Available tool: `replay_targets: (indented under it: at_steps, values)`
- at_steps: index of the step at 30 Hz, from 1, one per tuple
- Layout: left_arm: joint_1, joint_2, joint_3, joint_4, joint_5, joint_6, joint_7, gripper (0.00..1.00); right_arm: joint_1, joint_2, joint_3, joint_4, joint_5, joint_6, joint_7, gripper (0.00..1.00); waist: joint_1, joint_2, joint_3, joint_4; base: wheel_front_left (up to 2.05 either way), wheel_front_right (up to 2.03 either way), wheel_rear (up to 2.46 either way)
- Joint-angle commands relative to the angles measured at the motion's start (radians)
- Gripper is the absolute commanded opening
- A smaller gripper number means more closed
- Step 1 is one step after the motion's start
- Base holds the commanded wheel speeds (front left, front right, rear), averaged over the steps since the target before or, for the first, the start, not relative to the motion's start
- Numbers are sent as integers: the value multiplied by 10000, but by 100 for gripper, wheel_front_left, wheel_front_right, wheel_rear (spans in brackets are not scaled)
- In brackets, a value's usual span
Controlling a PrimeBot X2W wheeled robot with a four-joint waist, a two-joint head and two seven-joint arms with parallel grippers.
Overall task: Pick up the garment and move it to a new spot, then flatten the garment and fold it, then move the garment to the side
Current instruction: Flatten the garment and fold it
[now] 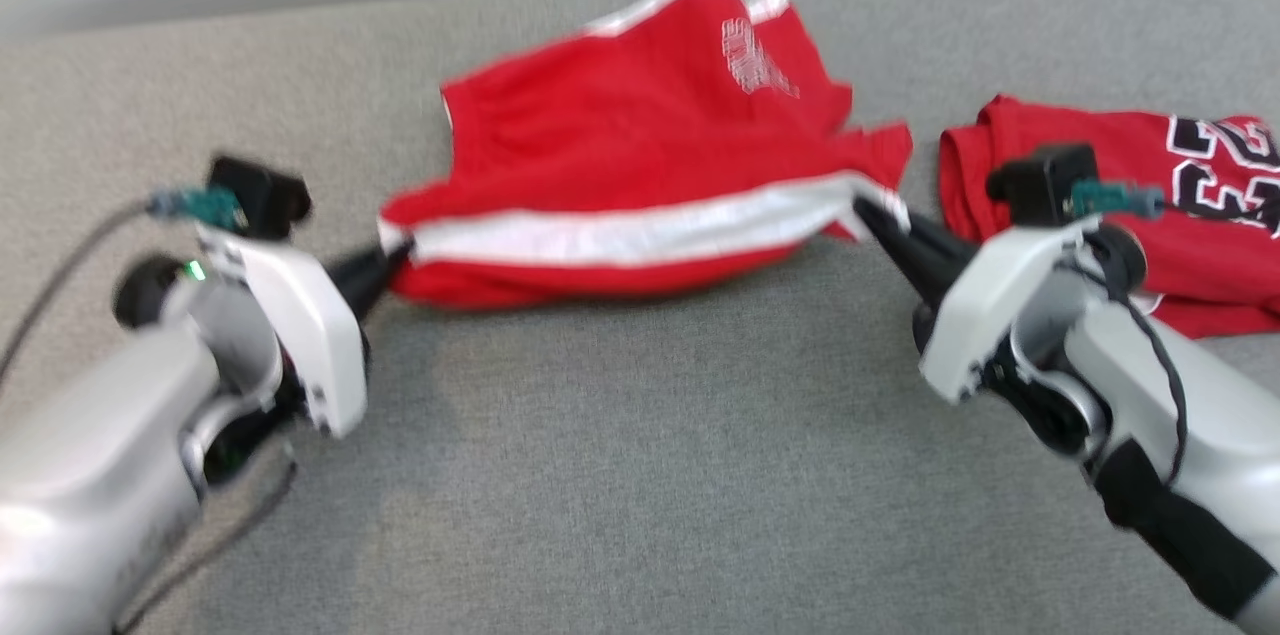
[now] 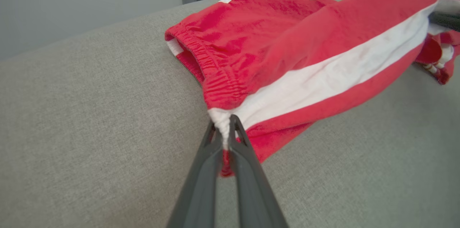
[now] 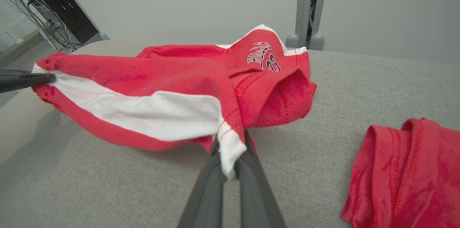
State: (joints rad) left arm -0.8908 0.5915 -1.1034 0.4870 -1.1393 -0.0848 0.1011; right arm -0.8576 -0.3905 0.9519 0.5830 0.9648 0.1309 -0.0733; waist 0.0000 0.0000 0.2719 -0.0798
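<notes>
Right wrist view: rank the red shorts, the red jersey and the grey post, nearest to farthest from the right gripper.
1. Red shorts: hem pinched in the right gripper, spreading left.
2. Red jersey: lying on the grey surface, lower right.
3. Grey post: behind the surface's far edge, upper right.

The head view looks forward and down from the near side, high over the grey surface (image 1: 640, 475). The left wrist view sits low and close at the left, facing right along the left gripper (image 2: 224, 127) across the shorts (image 2: 287, 41). The right wrist view sits low at the right, facing left along the right gripper (image 3: 231, 149). All three share the shorts; each wrist view catches the other gripper's tips; head and right wrist views share the jersey (image 3: 402, 170).
</notes>
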Motion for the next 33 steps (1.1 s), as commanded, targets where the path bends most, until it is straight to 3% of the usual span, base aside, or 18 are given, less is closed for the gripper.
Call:
replay_targets:
  at_steps: [1, 8, 12, 16, 23, 33]
  values:
    - [520, 203, -55, -550, -209, 205, 27, 0, 480, -249, 31, -203, 148, -2, 175, 0, 0, 0, -697, 0, 0, 0, 0]
    - [2412, 1378, -469, -3628, -753, 1545, 570, 0, 2609, -1359, -481, -1694, 401, -2, 1247, 0, 0, 0, -1629, 128, 0, 0, 0]
    - [3079, 2022, -509, -5190, -1059, 2218, 797, 0, 3817, -1917, -1329, -2691, 294, -2, 2017, 0, 0, 0, -1946, 192, 0, 0, 0]
    - [3379, 2395, -413, -6096, -1286, 2665, 770, 0, 4758, -2052, -2329, -3585, -84, -2, 2896, 0, 0, 0, -2055, 222, 0, 0, 0]
    - [3148, 2282, -326, -6304, -1444, 2907, 994, 0, 5371, -1592, -3858, -4520, -821, -2, 4648, 0, 0, 0, -1669, 233, 0, 0, 0]
    - [2109, 1322, 170, -5374, -1117, 3043, 655, 0, 4332, -421, -5999, -5232, -2060, -2, 6604, 0, 0, 0, -256, 445, 0, 0, 0]
